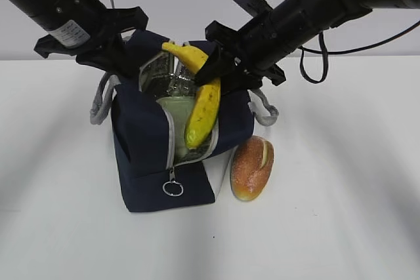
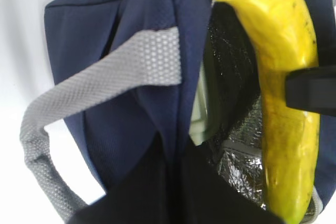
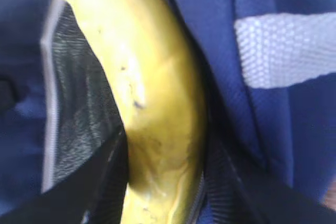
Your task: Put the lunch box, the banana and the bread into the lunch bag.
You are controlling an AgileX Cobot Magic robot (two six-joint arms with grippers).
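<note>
The navy lunch bag [image 1: 144, 155] stands open at the table's middle. My left gripper [image 1: 125, 57] is shut on its back-left rim; in the left wrist view the blue fabric [image 2: 147, 30] runs down into the gripper [image 2: 176, 171]. My right gripper [image 1: 223, 73] is shut on the banana [image 1: 203, 106], which slants over the bag's mouth with its lower tip on the front zipper edge. The banana [image 3: 152, 108] fills the right wrist view, between the black fingers [image 3: 100, 182]. The lunch box [image 1: 174, 106] lies inside the bag, its pale green lid showing. The bread [image 1: 252, 168] lies on the table against the bag's right side.
Grey strap handles [image 1: 98, 106] hang off both sides of the bag, and a ring zipper pull [image 1: 172, 188] dangles at its front. A black cable [image 1: 315, 63] loops behind the right arm. The white table [image 1: 341, 214] stretches around the bag.
</note>
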